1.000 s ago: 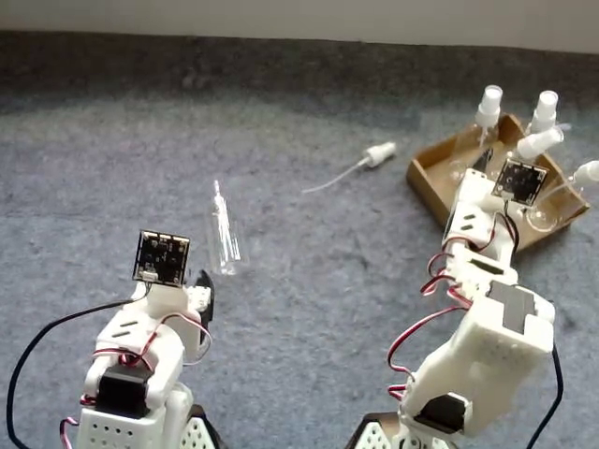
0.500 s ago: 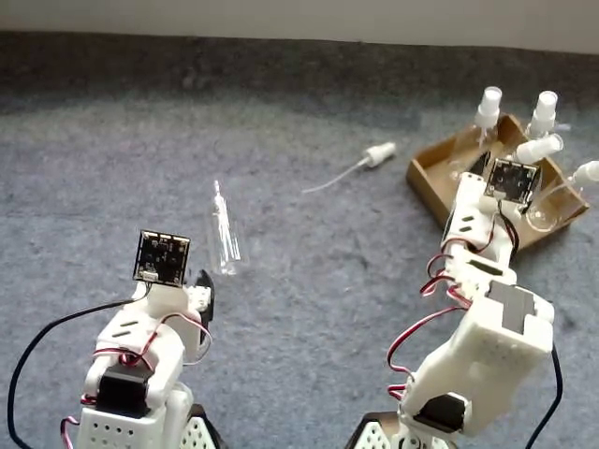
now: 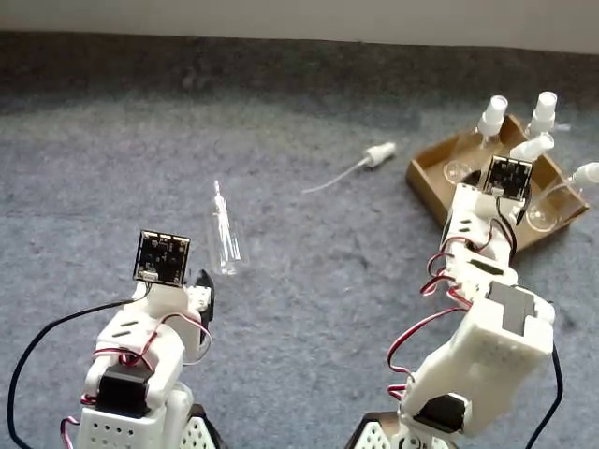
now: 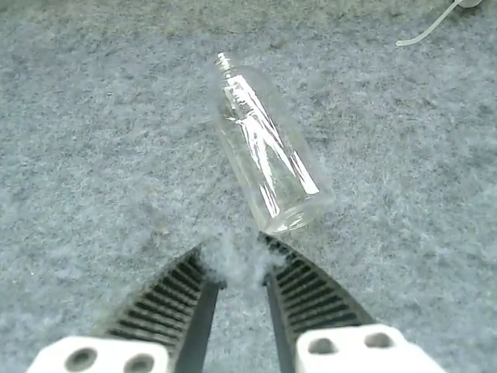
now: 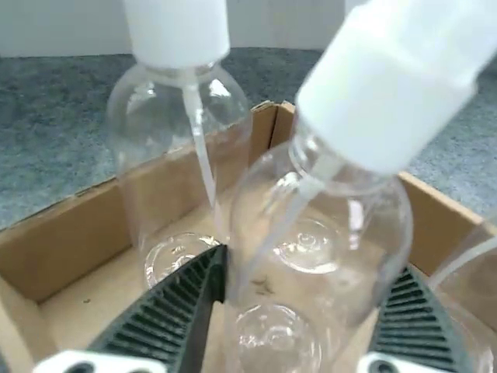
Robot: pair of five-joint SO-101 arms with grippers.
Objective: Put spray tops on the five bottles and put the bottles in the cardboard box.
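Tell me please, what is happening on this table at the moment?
Two robot arms are packing spray bottles. The right hand is open around a capped bottle in the cardboard box, beside three other capped bottles. The left hand hovers open above the grey carpet, just short of the fifth bottle, which lies on its side without a top. A loose spray top lies on the carpet between that bottle and the box.

The ground is a grey, fuzzy carpet (image 3: 309, 309), softly lit. A pale wall (image 3: 281, 14) runs along its darker far edge.
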